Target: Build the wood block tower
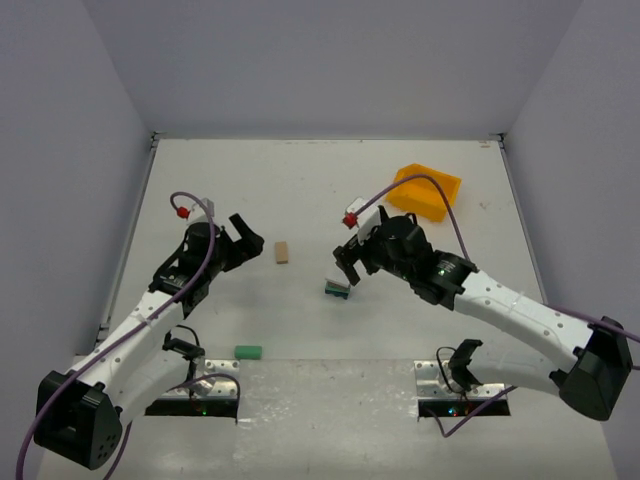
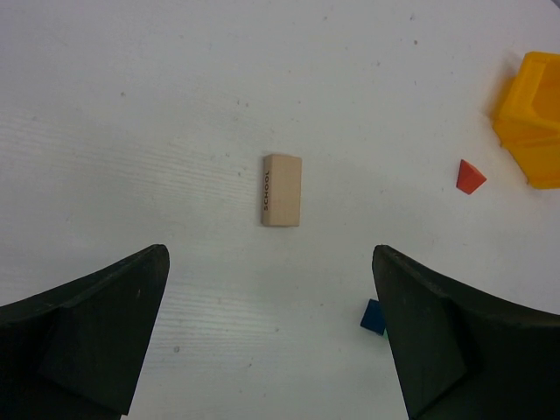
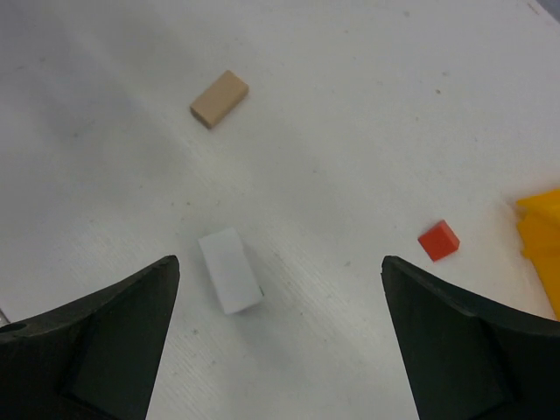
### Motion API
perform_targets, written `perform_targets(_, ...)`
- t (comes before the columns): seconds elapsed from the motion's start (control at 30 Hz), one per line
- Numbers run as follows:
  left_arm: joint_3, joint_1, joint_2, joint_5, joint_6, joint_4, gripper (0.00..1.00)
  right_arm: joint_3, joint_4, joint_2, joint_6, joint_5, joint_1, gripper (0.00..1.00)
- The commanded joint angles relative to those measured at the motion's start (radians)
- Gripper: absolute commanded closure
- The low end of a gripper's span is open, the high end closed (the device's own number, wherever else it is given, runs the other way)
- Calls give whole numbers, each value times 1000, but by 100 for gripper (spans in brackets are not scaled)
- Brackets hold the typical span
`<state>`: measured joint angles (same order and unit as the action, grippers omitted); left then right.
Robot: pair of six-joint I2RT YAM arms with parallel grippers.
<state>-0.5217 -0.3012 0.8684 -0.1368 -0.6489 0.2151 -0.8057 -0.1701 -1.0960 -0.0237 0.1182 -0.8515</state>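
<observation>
Wood block tower (image 3: 230, 271), a low pale-topped stack near the middle of the surface (image 1: 300, 190), stands free beneath the spread, empty right hand (image 1: 346, 270), while the left hand (image 2: 269, 258), equally spread, hangs to the left of the tan block (image 2: 282, 190), probably the next piece.

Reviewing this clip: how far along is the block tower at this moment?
Done: a short stack stands mid-table, pale block on top. In hand: nothing; the right gripper hangs open over it, the left gripper open to the left of the tan block. Left: tan block, red block and green block lie loose.
</observation>
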Motion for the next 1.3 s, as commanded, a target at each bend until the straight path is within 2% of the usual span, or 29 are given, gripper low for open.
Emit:
perform_targets(0.0,-29,-3,-29,47,-32,58,0,76,54,28,-211,95,109,1)
perform_targets(0.07,-25,-4,-49,60,-45,104,0,129,55,98,-404,99,255,1)
perform_targets(0.17,-12,-3,-88,71,-55,172,0,223,66,168,-505,296,316,1)
perform_targets(0.37,-13,-3,-82,40,-71,296,0,324,114,271,-560,390,357,1)
perform_targets(0.6,-35,-3,-34,186,-99,331,0,337,119,263,-570,399,360,1)
perform_targets(0.8,-73,-3,80,346,-158,523,0,343,128,256,-568,372,359,1)
perform_targets(0.93,-63,-3,144,348,-156,599,0,355,151,248,-549,338,360,1)
perform_targets(1.1,-44,-3,173,329,-152,609,0,402,309,280,-407,20,359,1)
perform_targets(1.27,-47,-4,199,402,-124,644,0,396,301,273,-401,54,361,1)
